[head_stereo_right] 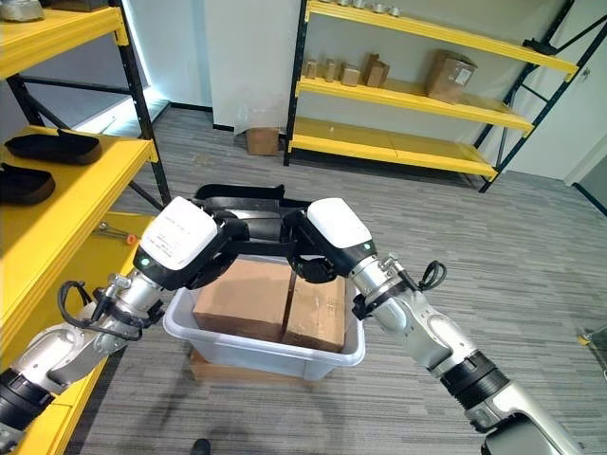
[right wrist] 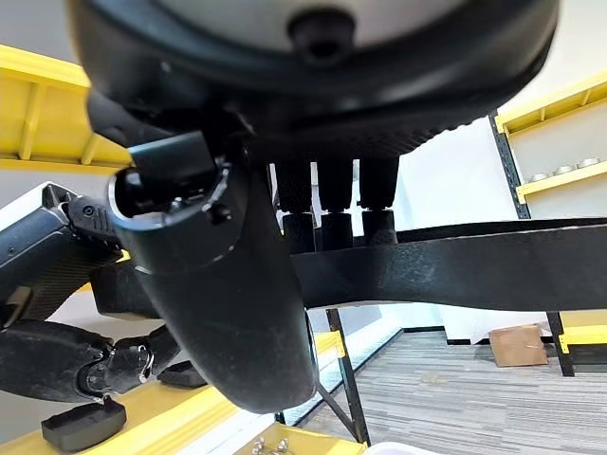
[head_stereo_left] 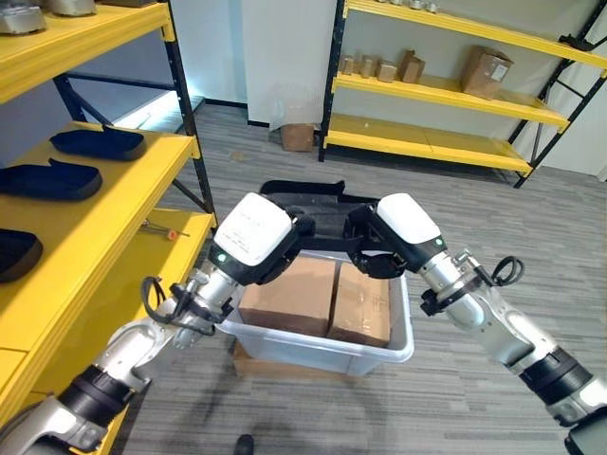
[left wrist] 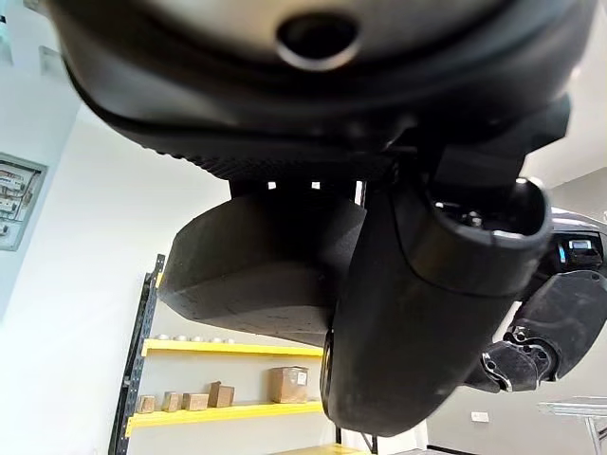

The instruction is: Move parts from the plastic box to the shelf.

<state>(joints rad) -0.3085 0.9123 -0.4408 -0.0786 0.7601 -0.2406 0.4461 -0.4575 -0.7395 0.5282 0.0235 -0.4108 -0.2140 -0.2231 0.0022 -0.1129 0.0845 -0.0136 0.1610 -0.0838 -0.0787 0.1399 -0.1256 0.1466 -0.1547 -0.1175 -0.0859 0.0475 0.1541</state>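
Observation:
A long black moulded part [head_stereo_left: 308, 192] hangs above the white plastic box [head_stereo_left: 322, 353], held between both hands. My left hand [head_stereo_left: 292, 239] grips its left portion, the thumb [left wrist: 427, 313] curled against the part [left wrist: 256, 270]. On the right side my right hand [head_stereo_left: 375, 254] clasps it, with fingers [right wrist: 332, 209] over the black strip [right wrist: 455, 270] and the thumb [right wrist: 228, 294] beneath. Two brown cardboard blocks [head_stereo_left: 289, 294] fill the box. The yellow shelf [head_stereo_left: 123, 204] stands to the left, carrying similar black parts [head_stereo_left: 100, 143].
A flat cardboard piece [head_stereo_left: 261, 365] lies under the box. A small red-tipped tool [head_stereo_left: 161, 229] rests on the lower shelf level. A second yellow rack [head_stereo_left: 427, 142] with cardboard boxes stands at the back, and a small carton [head_stereo_left: 297, 137] sits on the floor.

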